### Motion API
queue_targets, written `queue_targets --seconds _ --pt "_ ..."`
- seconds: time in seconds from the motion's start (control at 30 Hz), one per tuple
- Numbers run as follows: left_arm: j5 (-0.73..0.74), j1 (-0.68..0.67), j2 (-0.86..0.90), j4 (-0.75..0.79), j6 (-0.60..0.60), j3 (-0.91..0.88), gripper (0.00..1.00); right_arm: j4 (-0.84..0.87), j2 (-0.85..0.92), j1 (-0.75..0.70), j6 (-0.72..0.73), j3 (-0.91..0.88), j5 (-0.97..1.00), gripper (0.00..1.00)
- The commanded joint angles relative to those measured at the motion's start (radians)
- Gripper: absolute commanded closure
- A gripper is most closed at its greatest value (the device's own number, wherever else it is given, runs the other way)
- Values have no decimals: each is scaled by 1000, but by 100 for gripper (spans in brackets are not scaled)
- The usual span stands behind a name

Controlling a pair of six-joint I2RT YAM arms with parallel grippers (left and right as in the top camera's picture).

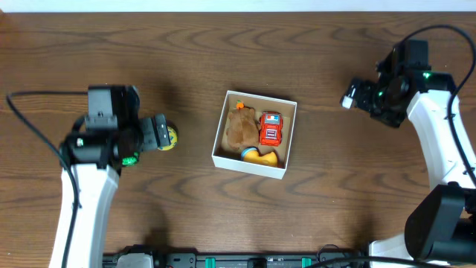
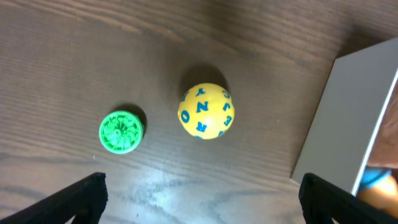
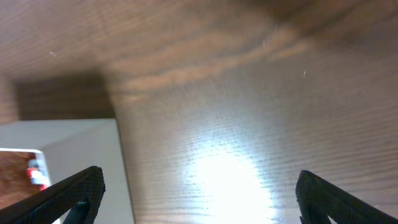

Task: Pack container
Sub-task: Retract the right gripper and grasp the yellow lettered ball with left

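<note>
— Since the left gripper [image 1: 158,134] covers part of the ball [image 1: 169,137] from overhead, what else is hard to see?
— Both wrist views cut the container [image 1: 248,164] off, showing only a white wall and a sliver of its contents. A brown toy [image 1: 242,128] inside is too vague to name; the red car [image 1: 271,128] is plain.
— Which way does it face?
— Open side up, mid-table [image 1: 335,208]. It is square, so I can tell no long axis; its sides sit slightly skewed to the table edges.
— And the jaws?
— Both pairs are spread wide, holding nothing. The container lies at 3 o'clock from the left gripper, well apart, and at 8 o'clock from the right gripper [image 1: 353,93]. A green disc [image 2: 121,130] sits at the ball's 9 o'clock.
</note>
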Motion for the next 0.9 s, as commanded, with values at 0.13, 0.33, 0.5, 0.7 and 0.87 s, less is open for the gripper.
queue_targets --seconds 0.13,0.33,0.5,0.7,0.87 --pt "-12 -22 240 -43 -21 186 1 37 -12 -7 19 -91 -26 1" --pt "-6 -37 445 -48 -29 183 1 32 -12 -7 19 -102 -26 1" --pt "5 -37 587 -68 -29 183 1 31 -12 -7 18 -102 -26 1" --pt "3 -37 666 -57 -29 183 3 29 -12 -7 19 -102 -26 1" --pt "3 -37 672 -55 -29 183 39 29 -12 -7 18 -102 -26 1"
